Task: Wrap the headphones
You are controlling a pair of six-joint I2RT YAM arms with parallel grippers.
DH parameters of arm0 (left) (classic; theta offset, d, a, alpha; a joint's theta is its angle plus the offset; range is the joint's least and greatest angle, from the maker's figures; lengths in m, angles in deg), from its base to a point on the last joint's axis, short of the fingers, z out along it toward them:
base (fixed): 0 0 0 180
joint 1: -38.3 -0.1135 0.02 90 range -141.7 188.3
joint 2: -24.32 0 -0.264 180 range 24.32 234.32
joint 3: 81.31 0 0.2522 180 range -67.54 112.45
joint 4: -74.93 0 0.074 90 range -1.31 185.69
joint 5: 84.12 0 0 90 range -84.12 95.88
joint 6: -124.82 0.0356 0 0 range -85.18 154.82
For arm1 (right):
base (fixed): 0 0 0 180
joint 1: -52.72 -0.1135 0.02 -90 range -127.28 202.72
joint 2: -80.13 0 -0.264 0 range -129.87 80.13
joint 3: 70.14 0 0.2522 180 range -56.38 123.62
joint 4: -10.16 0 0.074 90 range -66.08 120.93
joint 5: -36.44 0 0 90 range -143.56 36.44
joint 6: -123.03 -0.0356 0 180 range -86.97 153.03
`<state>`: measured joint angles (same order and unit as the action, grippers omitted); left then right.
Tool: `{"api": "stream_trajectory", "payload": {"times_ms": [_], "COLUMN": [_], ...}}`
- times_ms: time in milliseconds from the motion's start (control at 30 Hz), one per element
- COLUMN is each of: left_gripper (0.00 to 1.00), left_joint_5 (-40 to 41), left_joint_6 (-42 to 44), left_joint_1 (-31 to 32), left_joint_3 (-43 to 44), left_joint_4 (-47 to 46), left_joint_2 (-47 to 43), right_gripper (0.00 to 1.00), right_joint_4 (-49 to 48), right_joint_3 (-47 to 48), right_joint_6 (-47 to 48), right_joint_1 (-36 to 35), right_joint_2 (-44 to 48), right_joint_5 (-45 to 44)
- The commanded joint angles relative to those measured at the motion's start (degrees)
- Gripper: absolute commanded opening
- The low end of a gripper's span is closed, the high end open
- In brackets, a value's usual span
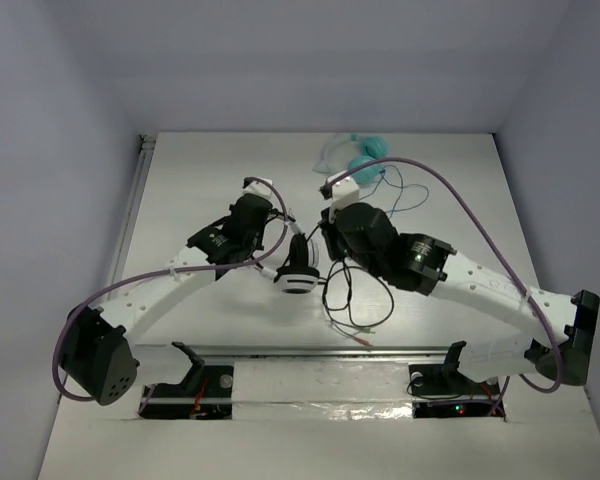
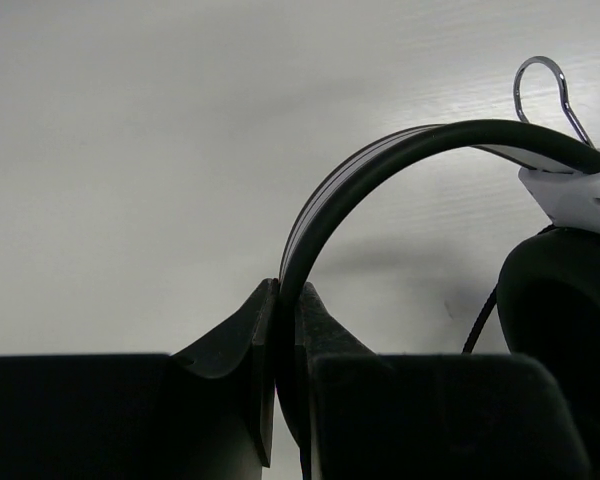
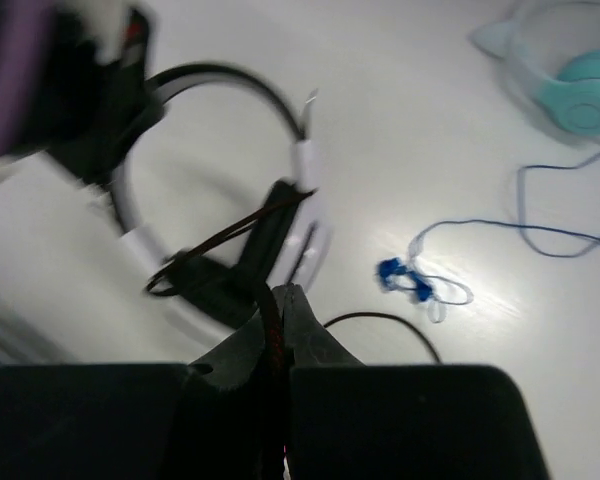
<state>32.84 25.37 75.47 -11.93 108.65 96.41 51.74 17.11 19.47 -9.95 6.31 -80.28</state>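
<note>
White table (image 1: 200, 170) seen from above: I find the white-and-black headphones (image 1: 298, 278) at centre, between left gripper (image 1: 278, 262) and right gripper (image 1: 320, 238). Left wrist: my left gripper is clamped on the black headband (image 2: 400, 145). Right wrist, blurred: my right gripper pinches the thin cable (image 3: 235, 230), with the headphones just beyond.

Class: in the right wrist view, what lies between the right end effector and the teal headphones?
A thin blue cord, looped and bunched at one spot, lies on otherwise bare white table there; the right wrist view shows it.
</note>
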Motion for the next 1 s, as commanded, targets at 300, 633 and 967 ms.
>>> {"api": "stream_trajectory", "payload": {"times_ms": [300,633,967], "left_gripper": [0.00,0.00,0.00], "left_joint_5": [-26.60,-57.96,-73.79], "left_joint_6": [4.62,-1.44,-14.70], "left_joint_1": [-0.34,-15.45,-19.85], "left_joint_3": [3.18,9.33,14.70], "left_joint_4": [-3.79,-8.01,-17.83], "left_joint_2": [-6.26,-8.02,-6.09], "right_gripper": [0.00,0.11,0.25], "right_joint_4": [-11.90,-18.05,-38.95], "right_joint_3": [-3.27,-13.01,-24.44], "right_joint_6": [2.76,-4.36,-8.40], "right_joint_1": [12.84,17.14,17.67], "right_joint_2": [-2.64,1.48,5.71], "right_joint_5": [-9.32,4.55,28.90]}}
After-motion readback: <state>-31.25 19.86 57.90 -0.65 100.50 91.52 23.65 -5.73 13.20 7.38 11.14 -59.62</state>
